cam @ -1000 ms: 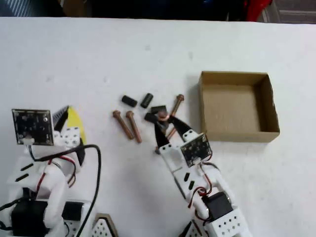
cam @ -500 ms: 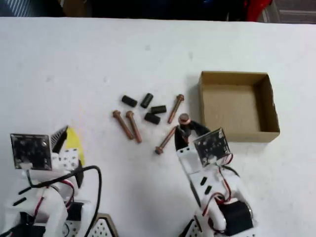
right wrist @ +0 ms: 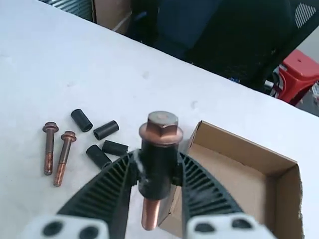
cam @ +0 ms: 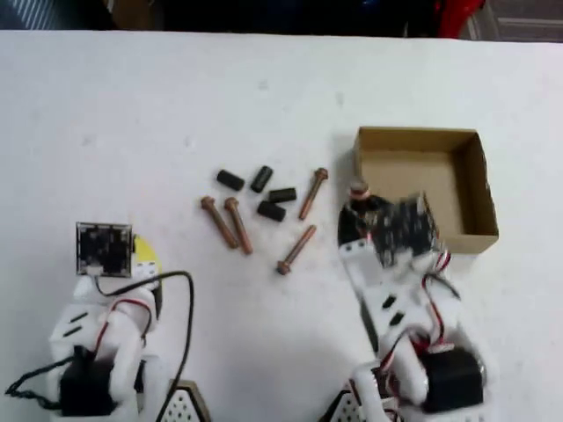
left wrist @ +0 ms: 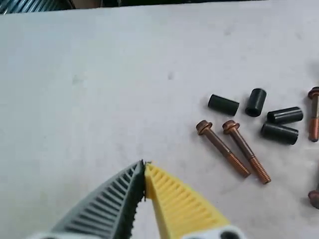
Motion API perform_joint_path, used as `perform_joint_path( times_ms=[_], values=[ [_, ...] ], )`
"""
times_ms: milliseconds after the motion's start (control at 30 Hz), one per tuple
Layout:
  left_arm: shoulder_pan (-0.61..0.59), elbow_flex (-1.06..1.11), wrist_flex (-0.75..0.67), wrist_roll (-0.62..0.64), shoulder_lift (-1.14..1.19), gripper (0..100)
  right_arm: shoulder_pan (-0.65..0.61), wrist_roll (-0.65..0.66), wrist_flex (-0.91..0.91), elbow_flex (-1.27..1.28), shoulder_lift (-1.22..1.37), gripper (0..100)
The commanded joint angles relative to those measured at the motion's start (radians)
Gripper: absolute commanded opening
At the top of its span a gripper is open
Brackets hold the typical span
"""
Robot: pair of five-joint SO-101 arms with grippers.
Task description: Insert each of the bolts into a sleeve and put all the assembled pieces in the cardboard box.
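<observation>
**Right arm has carried a bolt-and-sleeve to the box edge**

Since a second ago your right pincer (cam: 355, 214) has left the cluster of loose parts and swung across to the near corner of the cardboard box (cam: 419, 134). Your left arm has drawn back toward its base.

Closest to you, the left pincer (left wrist: 144, 168) is closed tip to tip on nothing and hangs over bare tabletop (cam: 132, 105).

The right pincer is clamped on one assembled piece (right wrist: 159, 149), a copper bolt standing head-up through a black sleeve, with its threaded tip poking out below. It sits just beside the box wall and, as far as the high view shows, is not yet over the inside.

Farther out, four loose bolts (cam: 237, 225) and four empty sleeves (cam: 271, 211) lie close together on the tabletop, near the box on the side toward your left arm.

Beyond them, the box floor looks bare wherever the arm does not cover it.

By my reading, one pair of five is joined and none is boxed yet. That leaves this drop, then four more insertions and four more drops.
</observation>
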Motion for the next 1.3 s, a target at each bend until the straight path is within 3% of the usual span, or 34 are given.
perform_joint_path(
  times_ms=[0,467,967,1267],
  values=[
    [-0.027,0.058,-0.046,-0.009,-0.005,2,0.067,0.014,0.013,-0.189,0.268,1.6],
    [-0.025,0.327,-0.121,-0.009,-0.005,2,0.263,0.014,0.010,-0.516,0.954,1.6],
    [-0.025,0.350,-0.029,-0.009,-0.005,2,0.280,0.014,0.008,-0.855,1.573,1.8],
    [-0.025,0.350,-0.002,-0.009,-0.005,2,0.282,0.014,0.013,-0.982,1.787,1.9]
  ],
)
